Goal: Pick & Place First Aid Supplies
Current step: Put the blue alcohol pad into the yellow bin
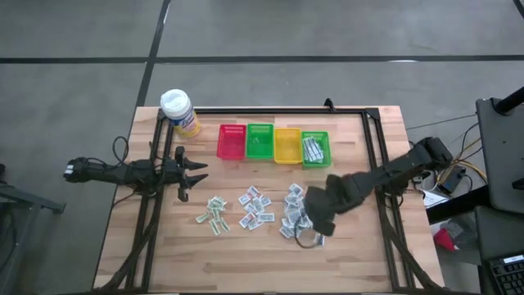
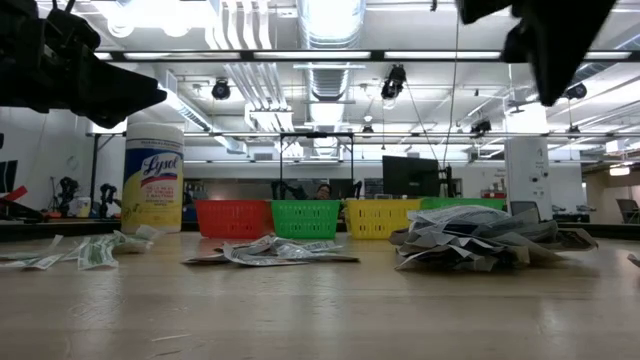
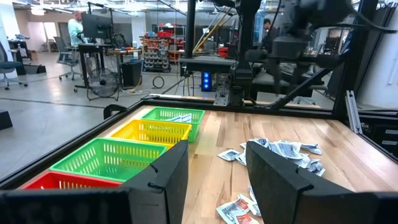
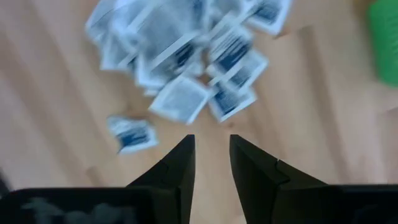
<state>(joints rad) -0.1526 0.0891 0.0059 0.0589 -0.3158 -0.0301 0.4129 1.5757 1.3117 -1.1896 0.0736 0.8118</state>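
Note:
The first aid supplies are small white packets lying flat on the wooden table in three loose groups: left (image 1: pixel 214 213), middle (image 1: pixel 255 206) and right (image 1: pixel 293 211). More packets lie in the right green basket (image 1: pixel 315 150). My right gripper (image 1: pixel 321 220) hangs above the right group (image 4: pixel 186 56), pointing down. Its fingers stand a little apart with nothing between them (image 4: pixel 211 142). My left gripper (image 1: pixel 195 175) waits level above the table's left side, open and empty (image 3: pixel 217 155).
A row of baskets stands at the far side: red (image 1: pixel 232 142), green (image 1: pixel 259 141), yellow (image 1: pixel 286 145), and the right green one. A yellow wipes canister with a white cap (image 1: pixel 178 112) stands at the far left corner. Bare wood lies along the near edge.

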